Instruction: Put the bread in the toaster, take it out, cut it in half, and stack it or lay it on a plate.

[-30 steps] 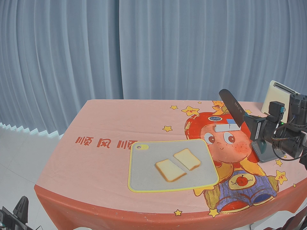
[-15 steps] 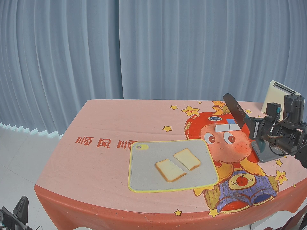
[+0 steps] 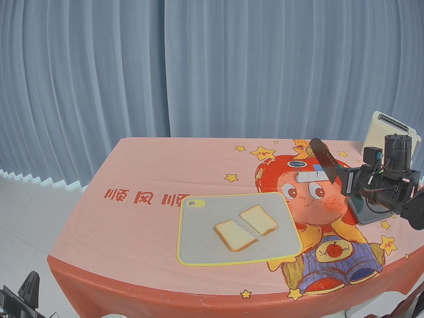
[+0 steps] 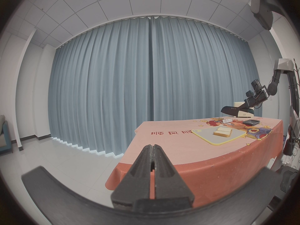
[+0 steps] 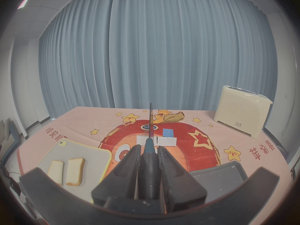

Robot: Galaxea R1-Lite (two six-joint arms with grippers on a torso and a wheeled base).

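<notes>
We see the right gripper [image 5: 148, 148] raised, clamped on the knife [image 5: 149, 163] handle; the left gripper [image 4: 152, 152] hangs low, fingers together.

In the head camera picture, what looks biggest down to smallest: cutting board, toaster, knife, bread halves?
1. Cutting board, plainly largest.
2. Toaster, though partly hidden.
3. Knife and the two bread halves look about alike, so I leave them unranked.

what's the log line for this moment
right pincer: shut on knife | bread: two halves on cutting board | left pincer: shut, empty
</notes>
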